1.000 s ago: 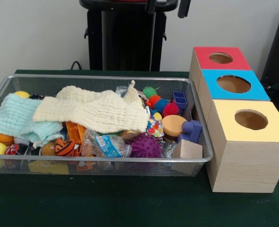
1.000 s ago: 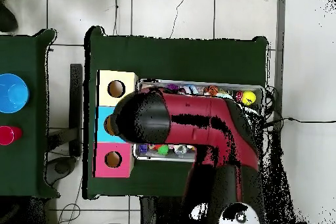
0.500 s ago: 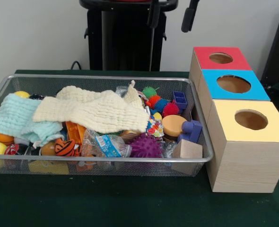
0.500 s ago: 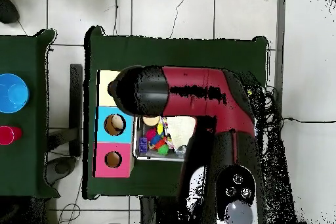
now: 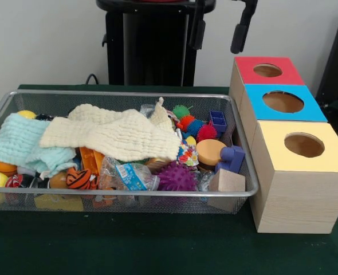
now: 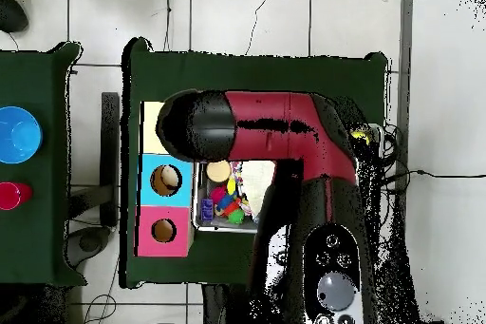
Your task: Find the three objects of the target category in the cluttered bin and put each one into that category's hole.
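A wire bin (image 5: 129, 193) holds a jumble of toys. At its right end lie spiky balls: green (image 5: 181, 110), red (image 5: 206, 132) and purple (image 5: 176, 177). Beside them are a blue block (image 5: 217, 121), a wooden disc (image 5: 209, 151) and a wooden block (image 5: 226, 182). A cream cloth (image 5: 114, 134) and a light blue cloth (image 5: 20, 143) cover the middle and left. My gripper (image 5: 219, 26) hangs open and empty, high over the bin's right end. From overhead the arm (image 6: 275, 135) hides the gripper and most of the bin.
Right of the bin stand three boxes with round holes in their tops: red (image 5: 246, 66), blue (image 5: 252, 94) and yellow (image 5: 272, 154). Yellow and orange balls lie at the bin's left end. In the overhead view, a side table carries a blue bowl (image 6: 19, 135).
In the front view the gripper's fingers have come lower into the picture and shifted right. From overhead, the arm has shifted but still hides most of the bin.
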Motion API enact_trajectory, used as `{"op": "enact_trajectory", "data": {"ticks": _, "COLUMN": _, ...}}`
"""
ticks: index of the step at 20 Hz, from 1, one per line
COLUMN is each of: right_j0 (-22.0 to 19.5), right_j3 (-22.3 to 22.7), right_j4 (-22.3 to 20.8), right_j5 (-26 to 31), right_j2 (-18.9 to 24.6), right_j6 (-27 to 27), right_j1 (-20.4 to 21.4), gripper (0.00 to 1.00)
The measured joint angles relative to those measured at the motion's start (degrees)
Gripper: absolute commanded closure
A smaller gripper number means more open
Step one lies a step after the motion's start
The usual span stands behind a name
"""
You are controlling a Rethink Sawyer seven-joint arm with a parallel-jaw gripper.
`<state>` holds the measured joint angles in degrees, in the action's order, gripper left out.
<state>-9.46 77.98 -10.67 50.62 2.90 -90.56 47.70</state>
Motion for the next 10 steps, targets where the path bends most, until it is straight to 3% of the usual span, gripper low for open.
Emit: {"op": "enact_trajectory", "data": {"ticks": 10, "right_j0": -3.9, "right_j3": 0.0, "right_j4": -0.1, "right_j5": -2.9, "right_j2": 3.7, "right_j6": 0.0, "right_j1": 0.4, "gripper": 0.0}}
